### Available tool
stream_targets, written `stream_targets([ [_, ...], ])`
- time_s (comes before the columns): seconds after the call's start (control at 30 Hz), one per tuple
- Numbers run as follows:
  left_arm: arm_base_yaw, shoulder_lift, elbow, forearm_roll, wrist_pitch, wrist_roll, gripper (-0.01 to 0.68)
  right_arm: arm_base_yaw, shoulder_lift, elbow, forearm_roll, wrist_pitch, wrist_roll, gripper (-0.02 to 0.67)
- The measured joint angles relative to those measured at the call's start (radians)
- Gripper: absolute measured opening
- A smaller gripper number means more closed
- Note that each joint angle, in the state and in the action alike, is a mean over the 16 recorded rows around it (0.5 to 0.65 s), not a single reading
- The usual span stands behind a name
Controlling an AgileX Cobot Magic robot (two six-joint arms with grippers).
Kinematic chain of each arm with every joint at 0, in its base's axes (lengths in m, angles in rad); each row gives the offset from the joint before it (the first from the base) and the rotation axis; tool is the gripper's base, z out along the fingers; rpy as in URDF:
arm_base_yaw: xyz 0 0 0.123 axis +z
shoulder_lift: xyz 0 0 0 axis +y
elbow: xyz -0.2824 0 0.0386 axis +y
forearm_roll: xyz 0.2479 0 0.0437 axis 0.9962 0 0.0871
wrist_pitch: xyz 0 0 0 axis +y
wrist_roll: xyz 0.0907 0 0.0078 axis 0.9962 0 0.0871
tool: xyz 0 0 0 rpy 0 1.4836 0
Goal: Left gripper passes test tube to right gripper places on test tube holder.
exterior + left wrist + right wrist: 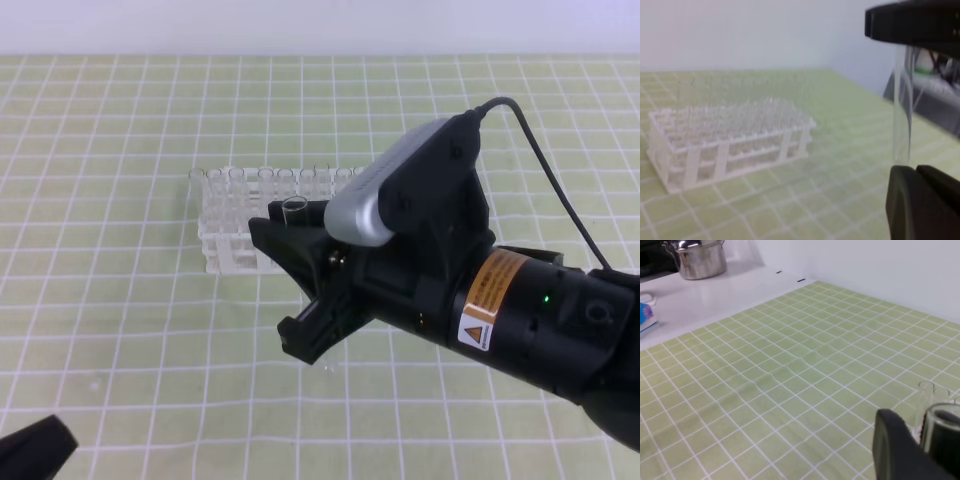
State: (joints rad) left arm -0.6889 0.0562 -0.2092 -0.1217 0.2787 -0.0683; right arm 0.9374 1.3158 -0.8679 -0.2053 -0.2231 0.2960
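My right gripper [272,290] hangs high over the middle of the green checked mat, shut on the test tube [293,210], whose open rim pokes up beside the upper finger. The right wrist view has the tube's rim [941,432] close beside a black finger [895,450]. From the left wrist the tube [902,110] stands upright, its top under a black finger and its lower end hidden behind another. The test tube holder [228,240] [725,145], full of clear tubes, stands just behind the right gripper. Only a black tip of the left gripper [35,445] shows, bottom left, well apart from the tube.
A white counter beyond the mat carries a steel pot [700,257] and a blue item [644,315]. The white wall closes the far side. Blurred equipment [935,80] lies past the mat's right edge.
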Motion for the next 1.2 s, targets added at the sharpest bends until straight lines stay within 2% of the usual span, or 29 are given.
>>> stream_targets([
  [0.23, 0.000, -0.004, 0.139, -0.094, -0.192, 0.085, -0.002, 0.000, 0.000, 0.000, 0.000, 0.000, -0.001, 0.087],
  [0.4, 0.000, -0.003, 0.208, -0.103, -0.252, 0.090, -0.002, -0.005, 0.000, 0.000, 0.000, 0.000, -0.003, 0.087],
  [0.7, 0.000, -0.002, 0.219, -0.102, -0.154, 0.092, -0.002, -0.075, 0.000, 0.000, 0.002, -0.007, -0.009, 0.087],
  [1.2, 0.000, -0.003, 0.218, -0.101, -0.092, 0.091, -0.002, -0.295, 0.018, 0.009, 0.005, -0.181, -0.041, 0.087],
])
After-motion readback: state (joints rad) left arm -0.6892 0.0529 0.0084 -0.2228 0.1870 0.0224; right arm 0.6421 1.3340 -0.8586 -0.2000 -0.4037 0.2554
